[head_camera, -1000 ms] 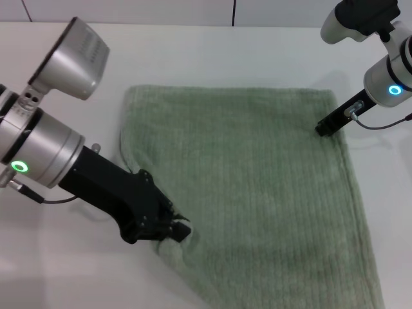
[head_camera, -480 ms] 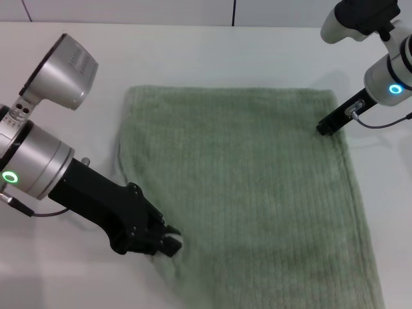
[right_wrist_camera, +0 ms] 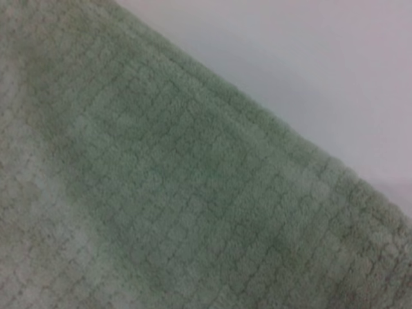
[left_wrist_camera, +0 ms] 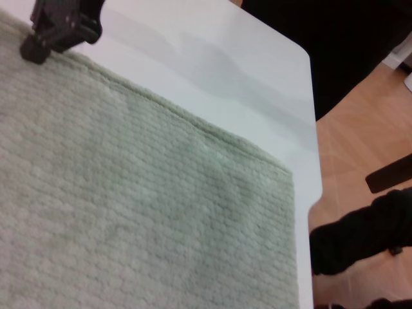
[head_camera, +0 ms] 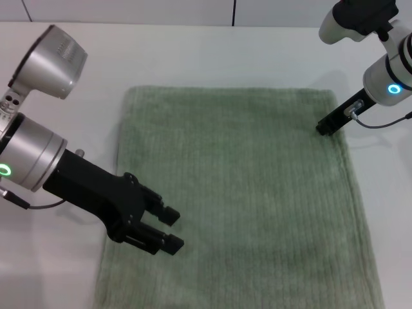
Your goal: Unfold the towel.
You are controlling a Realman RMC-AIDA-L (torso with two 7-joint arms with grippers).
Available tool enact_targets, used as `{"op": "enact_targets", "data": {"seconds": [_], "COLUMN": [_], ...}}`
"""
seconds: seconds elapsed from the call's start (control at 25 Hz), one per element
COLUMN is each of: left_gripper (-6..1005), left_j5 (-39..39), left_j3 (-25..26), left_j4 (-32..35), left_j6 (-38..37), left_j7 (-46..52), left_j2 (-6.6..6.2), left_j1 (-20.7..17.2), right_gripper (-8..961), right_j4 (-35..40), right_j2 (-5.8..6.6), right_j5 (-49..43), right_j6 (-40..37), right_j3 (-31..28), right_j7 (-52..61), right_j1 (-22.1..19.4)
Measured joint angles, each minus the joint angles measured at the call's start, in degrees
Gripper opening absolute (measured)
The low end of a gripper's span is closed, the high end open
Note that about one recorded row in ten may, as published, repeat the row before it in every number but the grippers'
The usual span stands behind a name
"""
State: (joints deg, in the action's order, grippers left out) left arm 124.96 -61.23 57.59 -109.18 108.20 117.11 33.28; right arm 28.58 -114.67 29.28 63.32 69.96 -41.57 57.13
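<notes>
The towel [head_camera: 238, 199] lies spread flat on the white table [head_camera: 193, 55] in the head view, its near edge running out of frame. The left gripper [head_camera: 170, 228] hovers over the towel's left side, fingers apart and empty. The right gripper [head_camera: 324, 127] rests at the towel's far right corner; it is closed. From the left wrist, the towel's hemmed far edge [left_wrist_camera: 193, 122] lies smooth, with the right gripper at its corner. The right wrist shows only terry weave and bare table. Unfolding looks essentially done; the next move calls for lifting both arms clear. No writing is legible.
</notes>
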Motion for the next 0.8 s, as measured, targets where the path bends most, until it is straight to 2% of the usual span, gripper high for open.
{"op": "enact_targets", "data": {"seconds": [0.08,0.16,0.2,0.32,0.36,0.4,0.52,0.56,0.6,0.64,0.72,0.76,0.8], "left_gripper": [461,509,532,604,604,604,605,603,601,600,596,594,594], "left_j5": [-0.20,-1.31,-1.31,-6.90,-13.54,-13.54,-25.06,-35.57,-35.57,-41.10,-49.78,-57.73,-57.73], "left_j3": [1.19,3.97,3.97,5.05,5.19,5.19,5.31,5.53,5.53,6.13,8.53,11.79,11.79], "left_j4": [0.03,-0.28,-0.28,-2.36,-5.09,-5.09,-10.07,-15.09,-15.09,-18.12,-24.03,-30.14,-30.14], "left_j6": [0.36,3.40,3.40,10.11,15.92,15.92,23.35,27.89,27.89,29.38,30.63,30.64,30.64], "left_j7": [-1.14,-4.25,-4.25,-7.44,-10.47,-10.47,-16.86,-23.40,-23.40,-27.11,-33.36,-38.56,-38.56], "left_j2": [0.19,0.96,0.96,1.25,1.20,1.20,1.14,1.14,1.14,1.15,1.14,1.22,1.22], "left_j1": [0.00,0.13,0.13,-0.21,-1.06,-1.06,-2.55,-3.45,-3.45,-3.60,-3.44,-2.87,-2.87], "right_gripper": [-1,-1,-1,-1,-1,-1,-1,-1,-1,-1,-1,-1,-1], "right_j4": [-0.01,0.08,0.08,0.71,1.37,1.37,3.46,5.39,5.39,7.40,8.18,9.98,9.98], "right_j2": [-0.02,-0.05,-0.05,-0.12,-0.13,-0.13,-0.35,-0.56,-0.56,-1.10,-1.41,-2.28,-2.28], "right_j5": [-0.05,-0.07,-0.07,-0.09,-0.11,-0.11,-0.08,0.13,0.13,0.29,0.31,0.34,0.34], "right_j6": [0.00,-0.03,-0.03,-0.10,-0.13,-0.13,-0.14,-0.50,-0.50,-1.72,-2.45,-5.49,-5.49], "right_j3": [0.00,0.00,0.00,-0.14,-0.39,-0.39,-0.53,-0.58,-0.58,-0.62,-0.62,-0.58,-0.58], "right_j7": [0.00,0.00,0.00,0.00,-0.01,-0.01,-0.01,-0.01,-0.01,-0.02,-0.02,-0.03,-0.03], "right_j1": [0.01,0.08,0.08,0.10,0.10,0.10,-0.05,-0.28,-0.28,-0.42,-0.45,-0.51,-0.51]}}
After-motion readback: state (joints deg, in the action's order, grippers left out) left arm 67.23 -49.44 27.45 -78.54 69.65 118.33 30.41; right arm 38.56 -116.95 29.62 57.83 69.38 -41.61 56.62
